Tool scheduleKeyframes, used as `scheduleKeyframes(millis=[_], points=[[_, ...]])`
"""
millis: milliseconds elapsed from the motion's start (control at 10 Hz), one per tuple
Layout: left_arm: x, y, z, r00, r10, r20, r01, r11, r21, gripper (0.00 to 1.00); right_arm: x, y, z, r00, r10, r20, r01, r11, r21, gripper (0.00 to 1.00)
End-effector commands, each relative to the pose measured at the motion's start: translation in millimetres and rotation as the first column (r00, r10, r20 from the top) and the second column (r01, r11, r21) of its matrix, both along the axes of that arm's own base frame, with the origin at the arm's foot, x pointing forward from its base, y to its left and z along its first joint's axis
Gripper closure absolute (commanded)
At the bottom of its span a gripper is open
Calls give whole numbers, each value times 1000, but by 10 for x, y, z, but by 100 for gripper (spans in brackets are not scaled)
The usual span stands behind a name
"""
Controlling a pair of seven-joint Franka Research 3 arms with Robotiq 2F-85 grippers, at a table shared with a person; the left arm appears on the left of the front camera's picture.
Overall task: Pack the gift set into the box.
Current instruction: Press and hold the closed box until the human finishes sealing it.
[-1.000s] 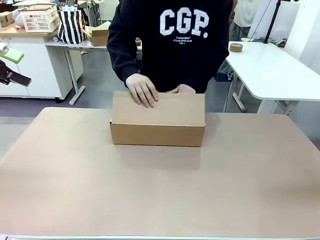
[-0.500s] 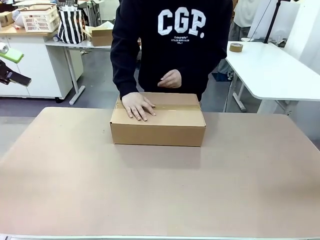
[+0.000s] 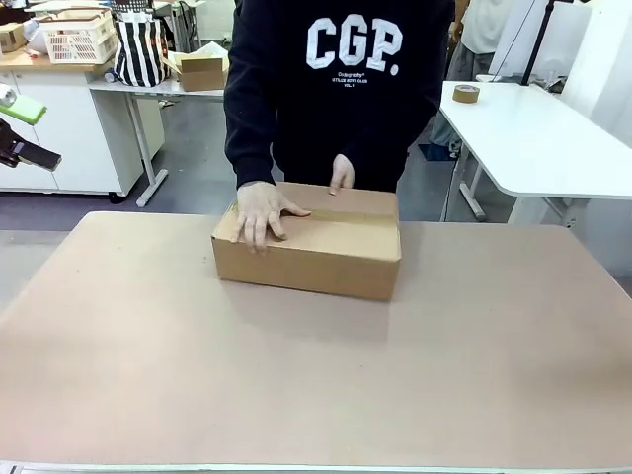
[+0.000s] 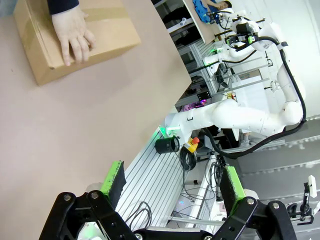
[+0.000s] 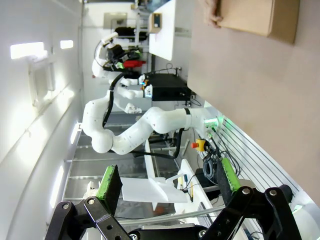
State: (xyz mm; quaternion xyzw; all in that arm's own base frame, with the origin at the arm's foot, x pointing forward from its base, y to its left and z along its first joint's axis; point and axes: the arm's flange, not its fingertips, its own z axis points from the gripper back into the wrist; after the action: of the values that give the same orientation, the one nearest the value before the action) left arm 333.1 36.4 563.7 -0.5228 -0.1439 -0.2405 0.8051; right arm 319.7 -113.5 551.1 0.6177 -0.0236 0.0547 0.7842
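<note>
The box [image 3: 308, 249] lies on the brown table [image 3: 316, 395] at the far middle, its flaps folded shut along a centre seam. One hand of the person [image 3: 259, 212] rests flat on its top; the other touches its far edge. The gift set is hidden. My left gripper [image 3: 30, 131] hangs open at the left edge, well clear of the box. In the left wrist view the left gripper [image 4: 172, 182] is open and empty, with the box [image 4: 107, 37] far off under a hand [image 4: 72, 30]. My right gripper [image 5: 169, 182] is open and empty, with the box [image 5: 252, 15] far off.
Behind the person stand a white lattice basket [image 3: 79, 38], a striped bag [image 3: 141, 49] and a small brown carton [image 3: 200, 71]. A white table with a tape roll [image 3: 466, 93] is at the back right.
The person folded the box's top shut and turned the box slightly, shifting it a little left and nearer. One hand stayed on top; the other came down to the far edge. Neither gripper moved.
</note>
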Motion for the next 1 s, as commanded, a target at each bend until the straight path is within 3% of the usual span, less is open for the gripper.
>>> scheduleKeyframes(millis=[0,900], points=[[-14,26,20,1000,6,-8,-6,1000,11,0,-18,-23,20,1000,13,7,-13,1000,-6,0],[-14,26,20,1000,6,-8,-6,1000,11,0,-18,-23,20,1000,13,7,-13,1000,-6,0]])
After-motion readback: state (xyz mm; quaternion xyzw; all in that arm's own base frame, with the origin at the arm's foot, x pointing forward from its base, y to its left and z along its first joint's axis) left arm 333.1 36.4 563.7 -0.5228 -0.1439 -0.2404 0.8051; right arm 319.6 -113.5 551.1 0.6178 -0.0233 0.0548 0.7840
